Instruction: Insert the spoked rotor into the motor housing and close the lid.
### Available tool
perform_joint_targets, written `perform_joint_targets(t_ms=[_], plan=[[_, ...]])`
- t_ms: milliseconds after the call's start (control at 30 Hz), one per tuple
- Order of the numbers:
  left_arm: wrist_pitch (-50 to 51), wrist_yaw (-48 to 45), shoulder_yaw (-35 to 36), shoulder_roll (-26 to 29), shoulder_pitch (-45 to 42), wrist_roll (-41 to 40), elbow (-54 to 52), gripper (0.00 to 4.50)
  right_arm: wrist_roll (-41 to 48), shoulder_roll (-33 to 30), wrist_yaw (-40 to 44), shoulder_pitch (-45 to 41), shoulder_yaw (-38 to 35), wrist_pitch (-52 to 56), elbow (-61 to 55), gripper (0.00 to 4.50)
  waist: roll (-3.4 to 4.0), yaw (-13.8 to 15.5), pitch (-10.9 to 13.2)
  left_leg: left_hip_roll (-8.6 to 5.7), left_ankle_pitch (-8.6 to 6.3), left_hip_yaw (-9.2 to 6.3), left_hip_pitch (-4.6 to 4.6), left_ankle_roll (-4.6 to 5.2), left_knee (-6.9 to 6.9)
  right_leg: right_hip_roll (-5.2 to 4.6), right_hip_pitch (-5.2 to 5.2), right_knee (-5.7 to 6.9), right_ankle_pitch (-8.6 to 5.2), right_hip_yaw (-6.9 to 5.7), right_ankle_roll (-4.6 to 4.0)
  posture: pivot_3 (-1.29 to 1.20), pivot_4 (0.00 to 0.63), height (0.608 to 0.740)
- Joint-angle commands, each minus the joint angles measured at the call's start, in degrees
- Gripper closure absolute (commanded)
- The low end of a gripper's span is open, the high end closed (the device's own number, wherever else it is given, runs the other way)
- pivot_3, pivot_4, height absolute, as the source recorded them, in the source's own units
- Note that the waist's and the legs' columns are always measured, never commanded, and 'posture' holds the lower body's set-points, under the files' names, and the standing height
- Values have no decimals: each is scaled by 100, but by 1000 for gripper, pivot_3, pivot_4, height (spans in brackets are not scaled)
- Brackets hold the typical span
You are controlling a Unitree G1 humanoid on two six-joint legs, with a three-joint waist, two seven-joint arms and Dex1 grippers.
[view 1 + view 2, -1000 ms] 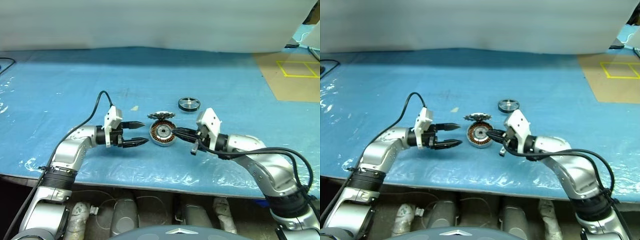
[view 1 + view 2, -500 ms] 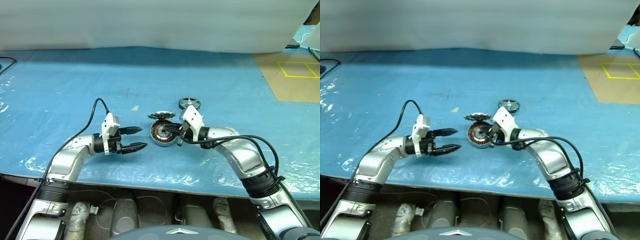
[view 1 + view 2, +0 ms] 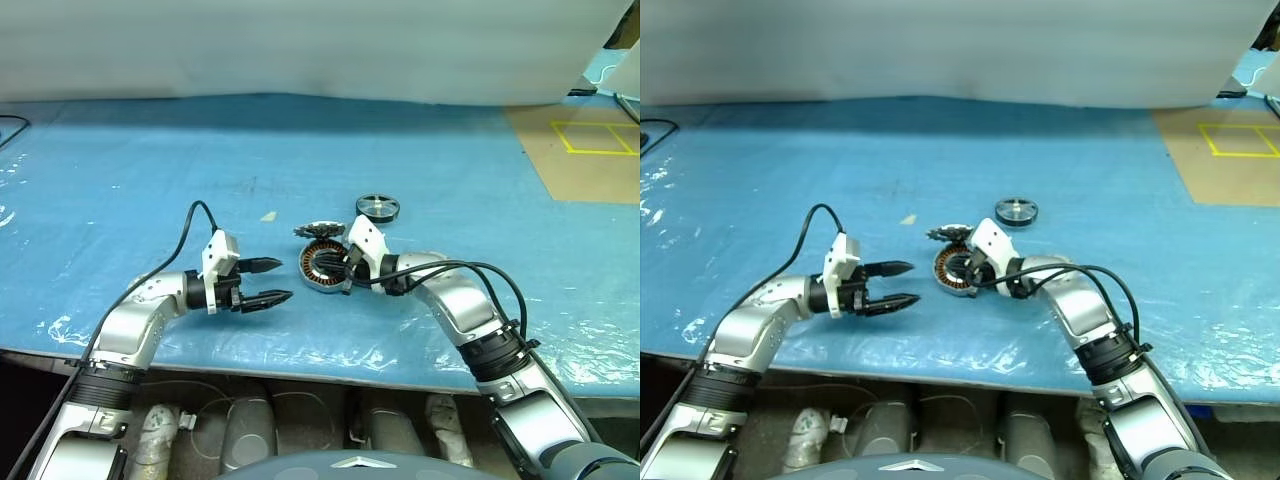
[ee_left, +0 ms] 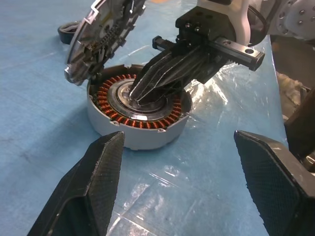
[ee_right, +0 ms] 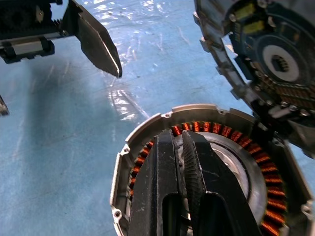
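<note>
On the blue plastic-covered desk sits the motor housing, a shallow round grey base with a ring of copper-coloured windings around a silver centre hub; everything else is placed from it. Leaning against the housing's far rim, tilted up on edge, is the lid, a round grey metal disc with teeth around its edge, its inner face showing circuit parts in the right wrist view. Beyond the housing and a little to its right, well apart from it, lies the spoked rotor, a small round wheel with a black rim and shiny silver spokes, flat on the desk. The right hand reaches in from the housing's right side, its two black fingers pressed together, their tips down on the silver centre hub inside the ring of windings; nothing is clamped between them. The left hand hangs to the left of the housing, near it but not touching, pointing toward it with its two black fingers spread wide apart and empty. A black cable loops up from the left wrist.
</note>
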Motion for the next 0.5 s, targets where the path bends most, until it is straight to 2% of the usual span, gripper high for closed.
perform_joint_targets(t_ms=[33, 167, 300, 400, 500], plan=[[-82, -62, -22, 97, -1, 42, -166, 759, -210, 116, -88, -104, -8, -341, 282, 4293, 0, -2, 0, 0, 0, 0, 1, 0, 1, 0, 0, 1, 0, 0, -1, 0, 150, 740], [11, -47, -16, 110, -48, 3, -165, 759, -188, 257, -184, -82, -196, -294, 701, 4293, -2, -8, -1, 1, 0, 1, 17, 0, 5, 0, 13, 4, 2, 1, -3, 0, 150, 740], [18, -79, -33, 129, -7, 9, -190, 759, 88, 268, -8, 65, -276, 230, 593, 4293, -2, -5, -1, 1, -1, 1, 51, 2, 5, -2, 48, 1, 1, 1, -1, 0, 150, 740], [-13, -98, -62, 118, -2, 44, -177, 759, 351, 389, -111, 66, -528, 682, 615, 4293, -3, 9, -2, 1, -2, 1, 70, 2, 3, -2, 69, -4, -13, 1, 22, 0, 150, 740], [-28, -97, -85, 90, -51, 66, -127, 759, 801, 523, -156, -20, -952, 1305, 744, 4293, -3, 11, -2, 1, -2, 1, 72, 2, 2, -2, 70, -4, -5, 1, 9, 0, 150, 740]])
